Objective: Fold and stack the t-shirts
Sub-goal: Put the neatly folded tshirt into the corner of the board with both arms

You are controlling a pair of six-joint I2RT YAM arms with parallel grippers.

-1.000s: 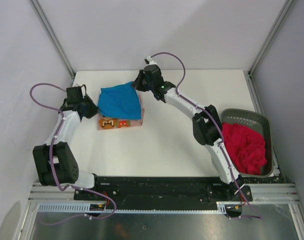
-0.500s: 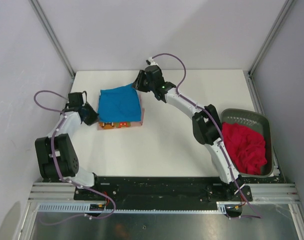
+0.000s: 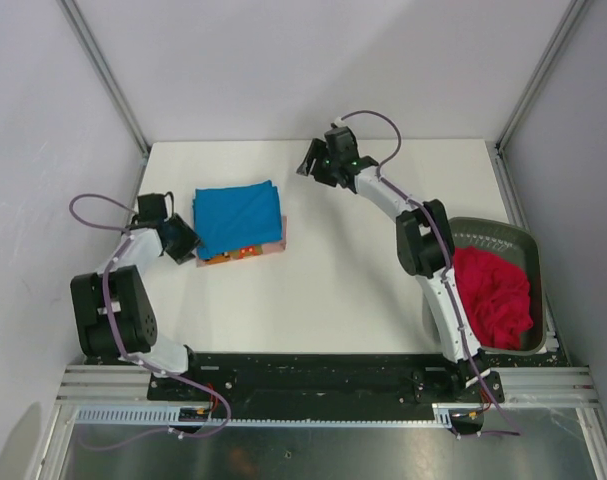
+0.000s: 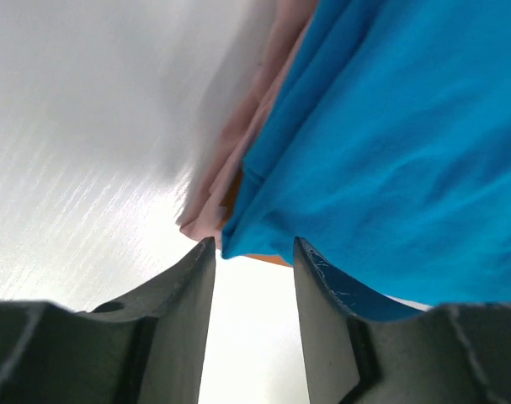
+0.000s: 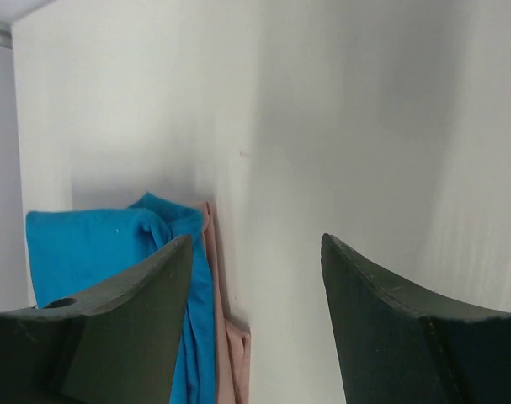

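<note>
Top external view: folded blue t-shirt [image 3: 238,215] pictured flat atop the pink t-shirt [image 3: 275,238], left of centre toward the far side of the table [image 3: 363,290], with pink cloth and a strip of orange print showing along the stack's near and right edges. Red t-shirt [image 3: 493,295] heaped unfolded in the dark grey basket [image 3: 493,225] at the table's right edge, well apart from the stack. Left gripper [image 3: 188,245] caught at the stack's near left corner, fingers [image 4: 179,286] parted; through the left wrist camera, bare table visible between them, blue hem just beyond the tips, nothing clamped. Right gripper [image 3: 308,163] seen near the stack's far right corner, apart from the cloth; through the right wrist camera, fingers spread wide over bare table, nothing between them, blue and pink edges off to the left.
</note>
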